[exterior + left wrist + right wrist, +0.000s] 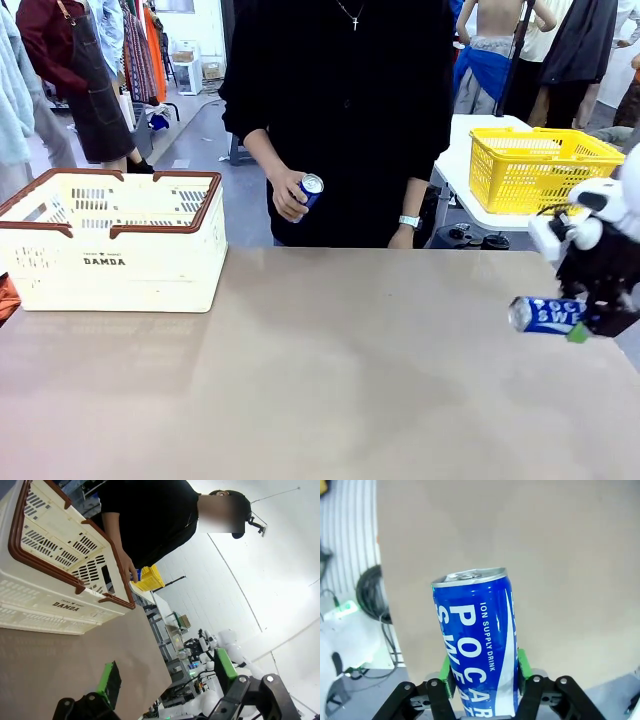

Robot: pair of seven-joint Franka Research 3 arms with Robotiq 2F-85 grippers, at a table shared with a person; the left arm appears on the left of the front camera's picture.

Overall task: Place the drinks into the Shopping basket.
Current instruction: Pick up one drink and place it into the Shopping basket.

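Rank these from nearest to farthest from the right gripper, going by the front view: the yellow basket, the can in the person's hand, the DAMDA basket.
1. Yellow basket, just behind the right gripper, picture right.
2. Person's can, far edge, centre.
3. DAMDA basket, far left.

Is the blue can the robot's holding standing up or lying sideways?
Sideways. In the front view the Pocari Sweat can lies level in the right arm's jaws, its silver top pointing to picture left.
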